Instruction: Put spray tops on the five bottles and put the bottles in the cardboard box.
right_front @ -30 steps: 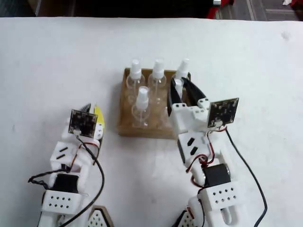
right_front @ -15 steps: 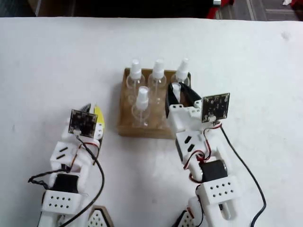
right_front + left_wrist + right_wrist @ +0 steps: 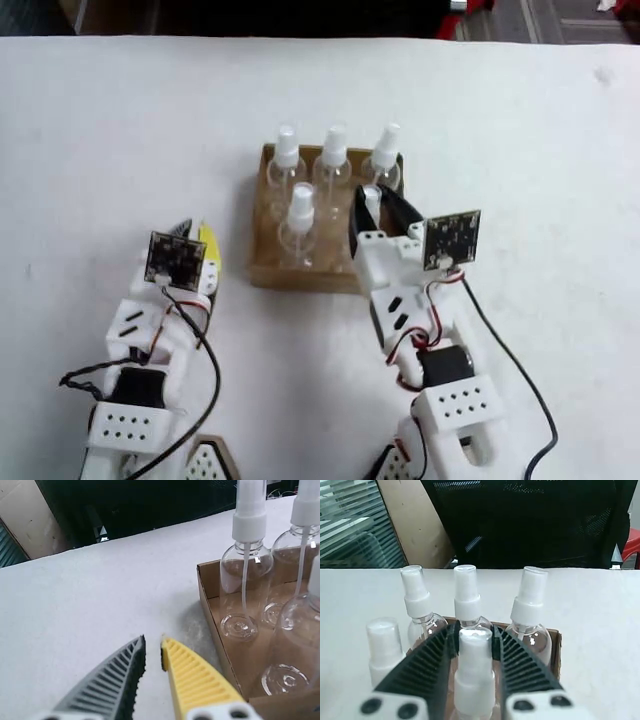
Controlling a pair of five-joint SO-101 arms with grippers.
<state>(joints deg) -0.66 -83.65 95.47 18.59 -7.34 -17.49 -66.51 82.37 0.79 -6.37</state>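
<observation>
- The right gripper (image 3: 376,203) is clamping its black fingers on the spray top (image 3: 475,641) of the fifth bottle (image 3: 472,682). It is holding the bottle upright over the near right corner of the cardboard box (image 3: 300,277). The arm is hiding the bottle's base, so I cannot tell whether it is resting on the box floor.
- If the fingers are opening while the base is hanging above the floor, the bottle is likely dropping and tipping.
- A tipping bottle would be knocking the front bottle (image 3: 301,215) just beside it, or the back row (image 3: 333,168) of three standing behind.
- Because the grip is sitting on the top alone, any sideways pull could be tilting the bottle or loosening the top.
- The left gripper (image 3: 153,651) is resting over the table (image 3: 120,120) beside the box's left wall. Its fingers are sitting almost together on nothing.
- The bottles are looking clear, round-bodied and empty, each wearing a white top with a thin tube running down inside, so they are probably light and easily toppled.
</observation>
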